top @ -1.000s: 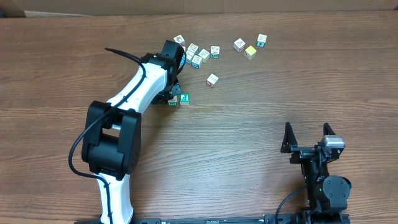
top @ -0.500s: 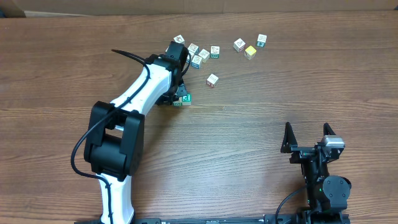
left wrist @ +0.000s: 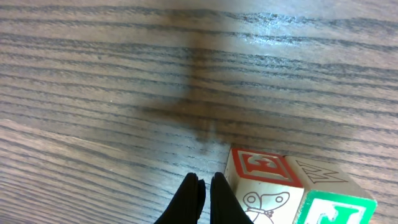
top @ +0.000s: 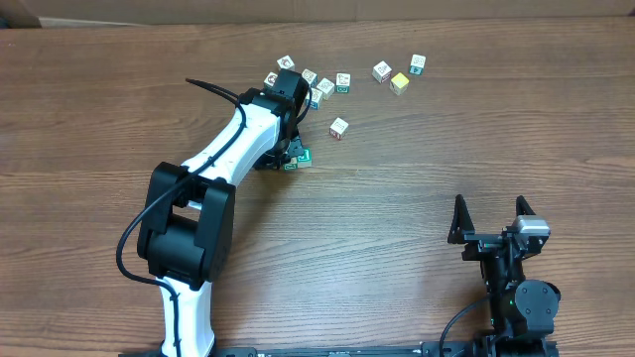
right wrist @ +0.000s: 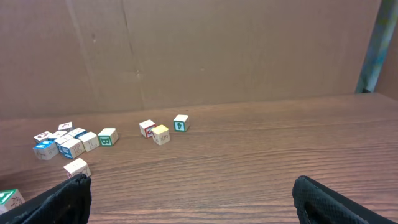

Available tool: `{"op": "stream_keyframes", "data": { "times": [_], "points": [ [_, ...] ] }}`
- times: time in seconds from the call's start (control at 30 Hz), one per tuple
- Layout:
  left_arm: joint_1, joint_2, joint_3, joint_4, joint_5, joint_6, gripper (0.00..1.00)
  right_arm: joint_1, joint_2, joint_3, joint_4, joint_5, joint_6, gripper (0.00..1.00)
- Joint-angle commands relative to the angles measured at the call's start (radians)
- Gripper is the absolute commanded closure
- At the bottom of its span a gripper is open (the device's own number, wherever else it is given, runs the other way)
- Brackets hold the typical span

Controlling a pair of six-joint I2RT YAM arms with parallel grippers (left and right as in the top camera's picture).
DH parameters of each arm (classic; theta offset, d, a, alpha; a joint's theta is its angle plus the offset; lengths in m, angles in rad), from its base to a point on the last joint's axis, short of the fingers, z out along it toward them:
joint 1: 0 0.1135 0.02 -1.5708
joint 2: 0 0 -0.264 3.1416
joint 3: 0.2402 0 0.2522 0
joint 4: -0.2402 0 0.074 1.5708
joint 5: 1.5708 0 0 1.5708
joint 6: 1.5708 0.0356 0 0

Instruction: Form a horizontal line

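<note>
My left gripper [left wrist: 202, 186] is shut and empty, its tips low over the wood. Its right finger rests against the side of a red-faced cube [left wrist: 264, 177] with a butterfly drawing. A green-faced cube [left wrist: 329, 208] touches that cube on the right, so the two form a short row. From overhead the green cube [top: 300, 156] shows just right of my left gripper [top: 283, 157]; the arm hides the rest of that row. My right gripper [top: 489, 223] stands open and empty at the front right, far from the cubes.
A loose clump of cubes [top: 319, 87] lies behind the left wrist. A single cube [top: 339, 127] sits to its right. Farther right lie two white cubes [top: 382, 71] and a yellow-faced cube [top: 399, 83]. Cardboard wall [right wrist: 217, 50] behind.
My left arm has swung to the right, and the green cube beside its tips has slid a little to the right. The right arm has not moved.
</note>
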Motion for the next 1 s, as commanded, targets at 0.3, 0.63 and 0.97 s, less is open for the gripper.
{"op": "stream_keyframes", "data": {
  "times": [0.3,0.63,0.97],
  "points": [
    [-0.003,-0.013,0.013,0.002,-0.096,0.024,0.96,0.005,-0.01,-0.011,0.002,-0.004,-0.004,0.0],
    [0.0,-0.009,0.092,0.157,0.019,0.042,0.96,0.005,-0.01,-0.011,0.002,-0.004,-0.004,0.0],
    [-0.028,-0.004,0.077,0.172,0.029,0.042,0.96,0.005,-0.01,-0.011,0.002,-0.004,-0.004,0.0]
  ]
}}
